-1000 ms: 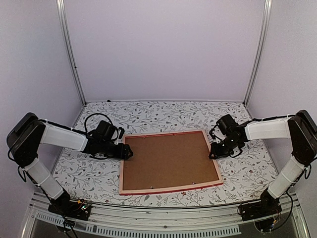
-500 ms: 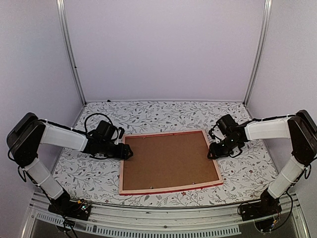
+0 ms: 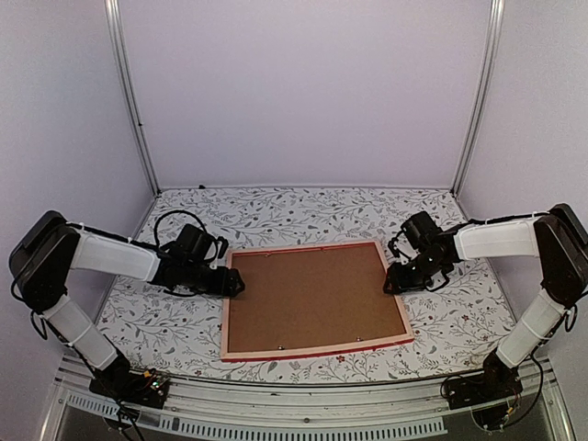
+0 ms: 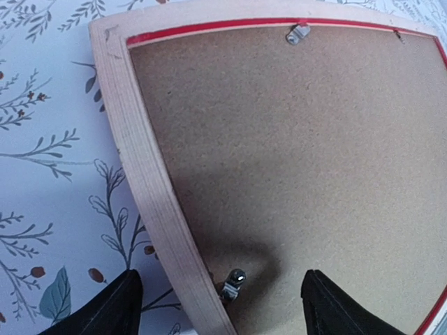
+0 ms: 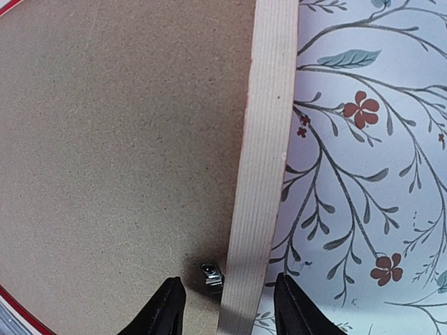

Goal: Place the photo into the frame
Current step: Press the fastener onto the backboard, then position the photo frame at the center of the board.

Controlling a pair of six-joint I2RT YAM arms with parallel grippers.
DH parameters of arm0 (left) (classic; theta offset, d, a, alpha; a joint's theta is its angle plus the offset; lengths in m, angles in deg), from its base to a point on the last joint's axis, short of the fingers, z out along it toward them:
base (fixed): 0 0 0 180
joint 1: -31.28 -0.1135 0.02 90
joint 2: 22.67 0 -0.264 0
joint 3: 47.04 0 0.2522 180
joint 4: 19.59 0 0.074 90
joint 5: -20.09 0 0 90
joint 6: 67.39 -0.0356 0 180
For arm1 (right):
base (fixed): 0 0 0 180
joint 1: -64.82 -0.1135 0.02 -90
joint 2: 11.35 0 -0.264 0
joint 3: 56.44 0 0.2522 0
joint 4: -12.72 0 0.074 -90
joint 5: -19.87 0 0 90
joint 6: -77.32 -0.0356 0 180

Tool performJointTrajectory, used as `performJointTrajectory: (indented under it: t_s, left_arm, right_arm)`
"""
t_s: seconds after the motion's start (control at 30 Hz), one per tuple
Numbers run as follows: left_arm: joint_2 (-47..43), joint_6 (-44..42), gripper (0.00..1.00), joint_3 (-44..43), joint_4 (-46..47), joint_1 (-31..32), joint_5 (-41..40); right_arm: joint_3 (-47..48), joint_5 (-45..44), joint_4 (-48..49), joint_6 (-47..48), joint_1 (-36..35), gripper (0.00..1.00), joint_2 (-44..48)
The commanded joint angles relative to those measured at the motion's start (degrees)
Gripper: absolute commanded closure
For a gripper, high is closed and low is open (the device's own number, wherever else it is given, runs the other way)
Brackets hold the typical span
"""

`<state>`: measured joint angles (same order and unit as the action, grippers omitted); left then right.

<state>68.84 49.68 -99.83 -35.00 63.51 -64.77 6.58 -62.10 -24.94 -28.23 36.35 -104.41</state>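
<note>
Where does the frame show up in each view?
Top external: the frame lies flat at the centre, back up, between the arms.
Left wrist: its pale rail runs down the left side.
Right wrist: its pale rail runs down right of centre.
Shared landmark: the brown backing board inside it.

We log plain pale lilac wall panels (image 3: 303, 92) at 9, 12 and 3 o'clock, slim aluminium posts (image 3: 131, 101) at 10 and 2, white leaf-printed table covering (image 3: 303, 209) below, ribbed metal rail (image 3: 303, 397) at 6.
</note>
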Motion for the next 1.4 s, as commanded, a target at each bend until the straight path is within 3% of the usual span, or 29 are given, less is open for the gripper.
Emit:
performJointTrajectory:
  t_s: [0.0, 0.2, 0.47, 0.77, 0.83, 0.93, 1.1, 1.37]
  left_arm:
    - [-2.9, -0.4, 0.16, 1.3, -4.2, 0.0, -2.5]
    - [-8.2, -1.2, 0.05, 2.6, -3.4, 0.6, 0.0]
    - [-13.4, -4.2, 0.06, 1.7, -2.1, 7.0, -1.4]
    - [-7.1, -11.1, 0.09, -5.9, -3.7, 19.9, -0.2]
    - [-4.9, -12.4, 0.09, -8.1, -4.2, 23.3, -0.3]
    - [0.0, -14.5, 0.09, -12.4, -5.5, 27.2, -0.5]
    - [10.1, -19.2, 0.10, -22.2, -11.9, 32.8, -3.8]
    - [19.7, -23.2, 0.22, -31.1, -17.5, 37.3, -4.1]
  right_arm:
    - [1.5, 0.7, 1.2, -1.0, 0.8, 0.53, 1.0]
    - [2.4, 2.9, 2.3, -1.3, 3.0, 0.60, -0.6]
    - [6.2, 6.7, 4.7, 0.3, 4.3, 0.74, -6.9]
    - [18.2, 7.9, 5.2, 3.3, 5.5, 0.81, -17.6]
    - [22.3, 8.3, 5.1, 3.6, 5.7, 0.79, -19.8]
    - [26.3, 8.4, 5.2, 3.7, 5.9, 0.67, -21.7]
    - [25.1, 6.7, 5.3, 3.9, 6.3, 0.51, -18.5]
    - [15.5, 4.9, 5.9, 3.1, 6.5, 0.48, -9.5]
